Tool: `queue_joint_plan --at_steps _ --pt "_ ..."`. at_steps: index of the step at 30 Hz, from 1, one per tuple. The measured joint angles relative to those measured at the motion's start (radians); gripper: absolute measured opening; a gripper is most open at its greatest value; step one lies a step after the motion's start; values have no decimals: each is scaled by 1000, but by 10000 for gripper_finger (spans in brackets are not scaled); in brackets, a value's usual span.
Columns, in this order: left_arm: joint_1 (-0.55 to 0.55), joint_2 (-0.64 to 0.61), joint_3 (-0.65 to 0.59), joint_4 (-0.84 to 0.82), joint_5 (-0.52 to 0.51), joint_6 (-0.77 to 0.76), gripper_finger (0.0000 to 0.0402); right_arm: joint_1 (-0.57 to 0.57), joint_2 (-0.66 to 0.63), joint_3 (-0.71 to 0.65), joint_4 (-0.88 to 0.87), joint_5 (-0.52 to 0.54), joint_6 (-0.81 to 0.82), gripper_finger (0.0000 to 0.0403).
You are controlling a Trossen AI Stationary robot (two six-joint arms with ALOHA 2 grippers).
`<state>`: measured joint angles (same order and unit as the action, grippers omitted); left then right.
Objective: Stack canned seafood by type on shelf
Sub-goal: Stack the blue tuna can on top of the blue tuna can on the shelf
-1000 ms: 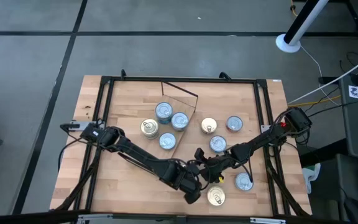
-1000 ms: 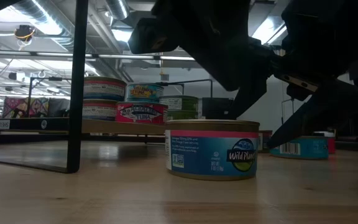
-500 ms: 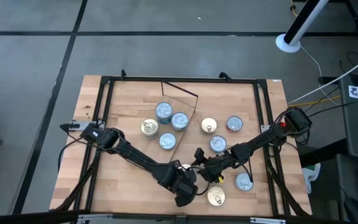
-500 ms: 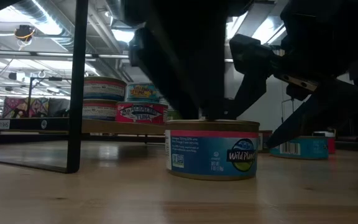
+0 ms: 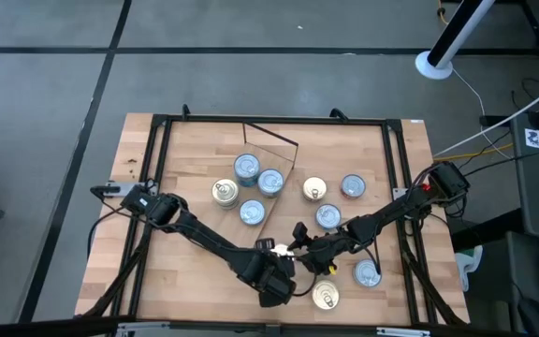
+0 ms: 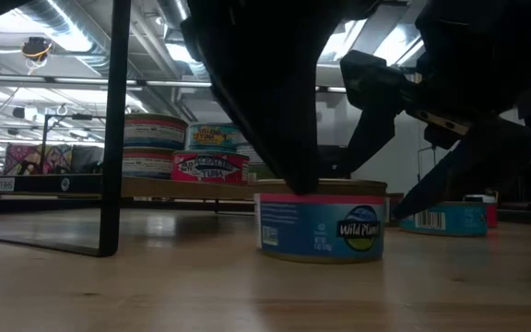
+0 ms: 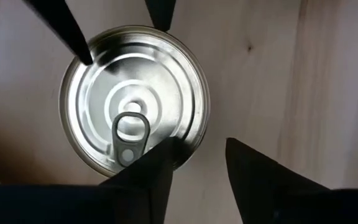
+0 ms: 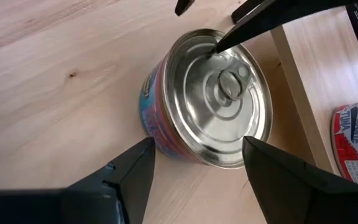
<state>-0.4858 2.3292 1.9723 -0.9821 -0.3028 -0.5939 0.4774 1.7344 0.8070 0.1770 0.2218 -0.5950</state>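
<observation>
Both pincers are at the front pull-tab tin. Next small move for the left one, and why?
Probably slide the left pincer sideways until the tin sits between its fingers. Right now one finger overlaps the rim and the other is over bare table, so closing would likely miss. The open right pincer crowds the same tin.

Left claw and right claw both spread, close together.
</observation>
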Motion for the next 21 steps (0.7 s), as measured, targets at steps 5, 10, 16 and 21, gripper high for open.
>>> queue_joint_plan --at_steps 5,10,16,21 --pt "0 8 0 -1 -44 58 119 0 0 0 1 5 -4 241" --pt "1 10 -1 -5 -87 140 91 0 0 0 1 8 -5 241" --pt "2 10 -1 -8 -90 243 66 0 0 0 -2 92 -6 241" --pt "2 11 -1 -8 -91 256 44 0 0 0 -2 119 -6 241"
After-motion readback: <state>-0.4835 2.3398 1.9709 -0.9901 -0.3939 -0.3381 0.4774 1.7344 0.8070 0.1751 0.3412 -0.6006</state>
